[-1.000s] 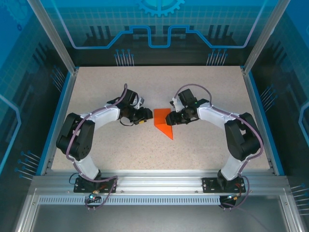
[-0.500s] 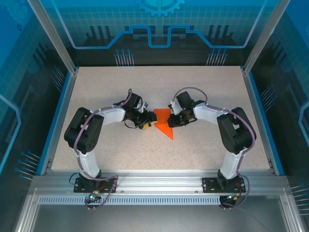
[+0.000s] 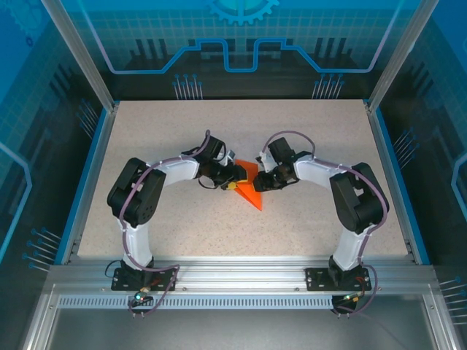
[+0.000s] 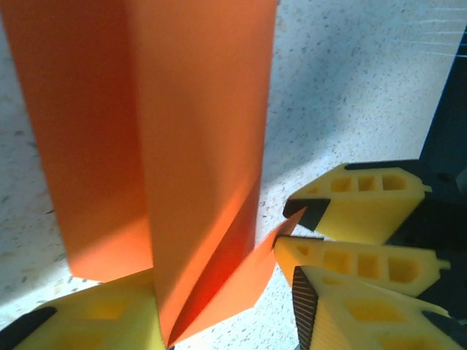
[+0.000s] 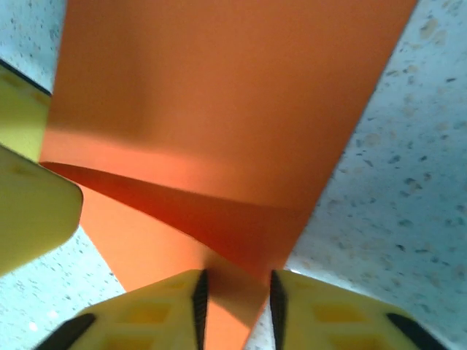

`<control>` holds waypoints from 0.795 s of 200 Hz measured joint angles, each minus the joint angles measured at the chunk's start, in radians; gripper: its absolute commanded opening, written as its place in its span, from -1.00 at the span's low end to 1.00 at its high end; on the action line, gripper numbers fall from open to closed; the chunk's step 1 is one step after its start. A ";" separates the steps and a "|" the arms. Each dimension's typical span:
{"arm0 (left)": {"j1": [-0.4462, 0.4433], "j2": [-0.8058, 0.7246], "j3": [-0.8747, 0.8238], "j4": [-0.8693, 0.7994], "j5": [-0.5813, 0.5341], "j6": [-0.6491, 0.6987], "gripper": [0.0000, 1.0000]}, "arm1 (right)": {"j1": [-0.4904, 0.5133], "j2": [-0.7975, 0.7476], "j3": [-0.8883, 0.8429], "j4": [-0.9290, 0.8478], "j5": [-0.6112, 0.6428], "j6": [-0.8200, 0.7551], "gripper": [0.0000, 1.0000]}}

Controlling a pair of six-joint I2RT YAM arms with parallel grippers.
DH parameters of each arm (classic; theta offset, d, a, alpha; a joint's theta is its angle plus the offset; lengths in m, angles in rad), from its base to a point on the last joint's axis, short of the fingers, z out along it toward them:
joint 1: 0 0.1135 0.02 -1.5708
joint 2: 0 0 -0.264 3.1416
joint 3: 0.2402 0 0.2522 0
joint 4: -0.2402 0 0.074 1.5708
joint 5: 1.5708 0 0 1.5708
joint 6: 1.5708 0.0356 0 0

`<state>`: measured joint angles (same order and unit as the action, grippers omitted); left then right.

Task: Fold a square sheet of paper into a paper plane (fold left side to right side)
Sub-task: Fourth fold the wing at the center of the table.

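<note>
**sheet of paper (image 3: 250, 192) at mid-table, between 2 grippers**

The sheet lies on the table (image 3: 160, 131), about midway between its left and right edges, with 1 pointed corner reaching toward the near edge. The left gripper (image 3: 232, 179) sits at the sheet's left side, its 2 fingers (image 4: 95, 321) spread to either side of a raised fold. The right gripper (image 3: 261, 181) sits at the sheet's right side, its 2 fingers (image 5: 146, 321) open around a corner. The grippers face each other across the sheet, close together.
</note>
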<state>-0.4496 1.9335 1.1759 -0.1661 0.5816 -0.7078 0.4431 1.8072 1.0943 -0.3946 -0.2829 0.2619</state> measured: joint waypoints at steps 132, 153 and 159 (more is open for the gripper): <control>0.000 0.000 0.066 -0.024 -0.001 -0.024 -0.63 | 0.227 -0.270 -0.259 0.106 0.257 0.011 -0.01; 0.000 0.000 0.072 -0.031 -0.001 -0.027 -0.64 | 0.231 -0.233 -0.254 0.122 0.283 0.011 -0.01; 0.000 0.000 0.073 -0.032 -0.001 -0.028 -0.65 | 0.233 -0.223 -0.251 0.124 0.287 0.010 -0.01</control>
<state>-0.4500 1.9335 1.2488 -0.1978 0.5808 -0.7357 0.6762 1.5845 0.8429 -0.2707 0.0040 0.2722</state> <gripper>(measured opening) 0.179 0.497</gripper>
